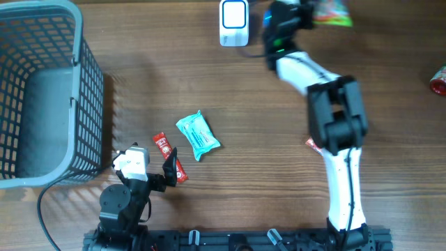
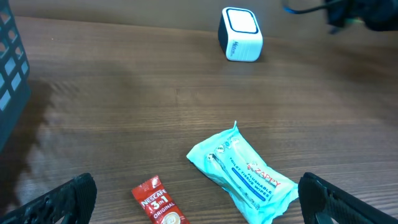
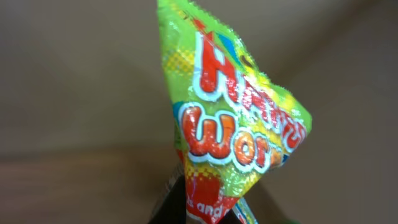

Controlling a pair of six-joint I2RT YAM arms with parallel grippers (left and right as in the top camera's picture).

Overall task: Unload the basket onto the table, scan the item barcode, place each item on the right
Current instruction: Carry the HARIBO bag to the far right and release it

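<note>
**The right claw (image 3: 208,208) is shut tight on the bottom of a green candy bag (image 3: 236,118), near the scanner (image 1: 233,22).**

The white and blue scanner stands at the far edge of the table (image 1: 230,90). The bag is to its right, and the arm's black wrist is between them. A blue pack of wipes (image 2: 245,177) and a red coffee stick (image 2: 155,202) lie in the middle of the table, well apart from the bag. A grey basket (image 1: 42,97) sits on the left. Another small red packet (image 1: 311,144) peeks out from under the right arm. That arm reaches a long way across the table. The left claw (image 2: 196,186) is wide open and raised near the front edge, holding nothing, just before the wipes and the coffee stick.
</note>
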